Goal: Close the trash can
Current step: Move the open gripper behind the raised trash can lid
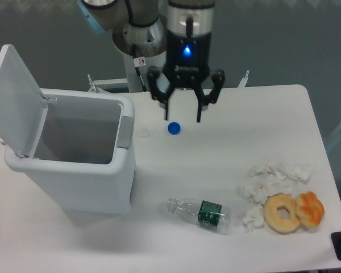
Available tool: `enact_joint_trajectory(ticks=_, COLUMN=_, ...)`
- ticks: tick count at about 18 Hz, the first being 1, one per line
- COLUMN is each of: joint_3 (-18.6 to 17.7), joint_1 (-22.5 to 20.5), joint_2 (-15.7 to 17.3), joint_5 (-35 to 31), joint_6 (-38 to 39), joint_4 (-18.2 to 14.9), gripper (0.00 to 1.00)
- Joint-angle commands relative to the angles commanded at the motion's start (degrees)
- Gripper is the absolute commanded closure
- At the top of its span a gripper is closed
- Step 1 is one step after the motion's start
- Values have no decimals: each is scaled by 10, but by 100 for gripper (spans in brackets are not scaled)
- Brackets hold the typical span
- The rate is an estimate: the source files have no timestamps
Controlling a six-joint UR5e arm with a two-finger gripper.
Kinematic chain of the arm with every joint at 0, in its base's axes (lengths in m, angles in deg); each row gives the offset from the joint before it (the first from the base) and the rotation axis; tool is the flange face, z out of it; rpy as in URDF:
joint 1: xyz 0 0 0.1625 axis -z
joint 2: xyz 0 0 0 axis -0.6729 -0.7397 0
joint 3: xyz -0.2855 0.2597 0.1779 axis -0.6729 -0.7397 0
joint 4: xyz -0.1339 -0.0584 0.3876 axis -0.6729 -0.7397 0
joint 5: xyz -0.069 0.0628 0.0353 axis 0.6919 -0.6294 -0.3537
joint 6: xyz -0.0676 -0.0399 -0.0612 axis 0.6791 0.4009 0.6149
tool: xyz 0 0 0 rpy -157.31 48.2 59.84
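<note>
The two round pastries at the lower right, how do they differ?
The plain doughnut is pale tan with an open hole; the orange pastry is brighter, shows no clear hole and looks smaller, partly tucked behind the doughnut. Both lie touching, beside the crumpled tissues.

One trash can (74,165). One plastic bottle (202,212). One blue bottle cap (173,128), one white cap (144,133). One plain (282,213) doughnut, one bread roll. One heap of crumpled tissues (270,181), pieces uncountable. One gripper (182,116).
</note>
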Motion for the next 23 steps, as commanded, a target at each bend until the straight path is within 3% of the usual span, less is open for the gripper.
enact_joint_trajectory(ticks=8, joint_3=-3, joint_1=64, joint_2=47, joint_5=32, joint_6=114, joint_4=1, gripper=0)
enact_joint_trajectory(ticks=12, joint_3=-4, joint_1=101, joint_2=49, joint_5=54, joint_6=133, joint_4=1, gripper=0)
enact_joint_trajectory(ticks=17, joint_3=4, joint_1=142, joint_2=48, joint_5=94, joint_6=134, joint_4=25, gripper=0)
enact_joint_trajectory(ticks=23, joint_3=6, joint_1=171, joint_2=37, joint_5=93, joint_6=132, joint_4=26, gripper=0)
